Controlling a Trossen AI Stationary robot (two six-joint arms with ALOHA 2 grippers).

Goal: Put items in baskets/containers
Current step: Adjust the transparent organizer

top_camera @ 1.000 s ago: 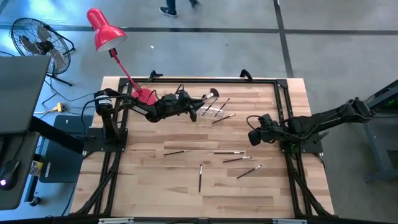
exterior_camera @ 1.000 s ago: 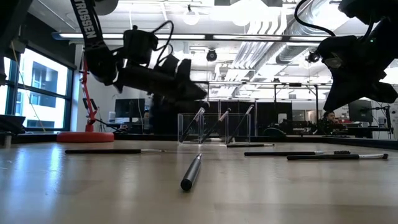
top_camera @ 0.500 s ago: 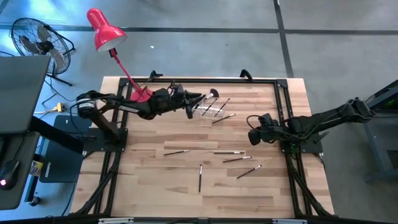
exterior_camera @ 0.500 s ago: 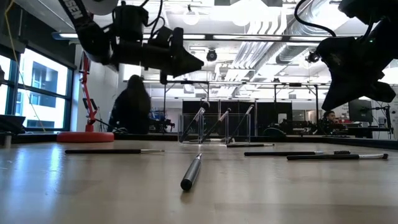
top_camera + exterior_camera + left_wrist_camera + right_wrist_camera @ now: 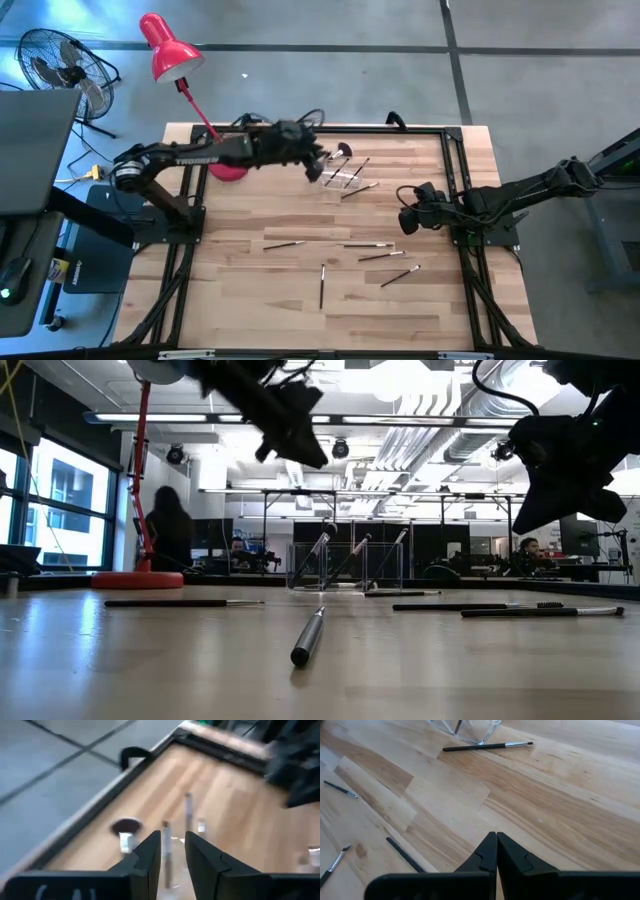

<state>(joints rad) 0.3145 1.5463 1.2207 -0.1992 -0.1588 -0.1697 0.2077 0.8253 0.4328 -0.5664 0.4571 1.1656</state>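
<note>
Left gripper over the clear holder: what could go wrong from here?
1. The left gripper hangs raised beside the clear holder, fingers slightly apart. Descending here could clip the brushes already leaning in it and tip the holder.
2. One brush lies beside the holder's base; a low pass might sweep it away.
3. The holder is nearly invisible against the wood, so a drop could miss.
The right gripper waits shut at the table's right.

A red desk lamp [image 5: 170, 50] leans over the far left corner of the wooden tabletop [image 5: 250, 290], its round base [image 5: 137, 580] resting on the wood. A black fan [image 5: 55, 65] stands on the grey floor [image 5: 540, 60] beside it. A person [image 5: 170, 540] stands in the room behind.
</note>
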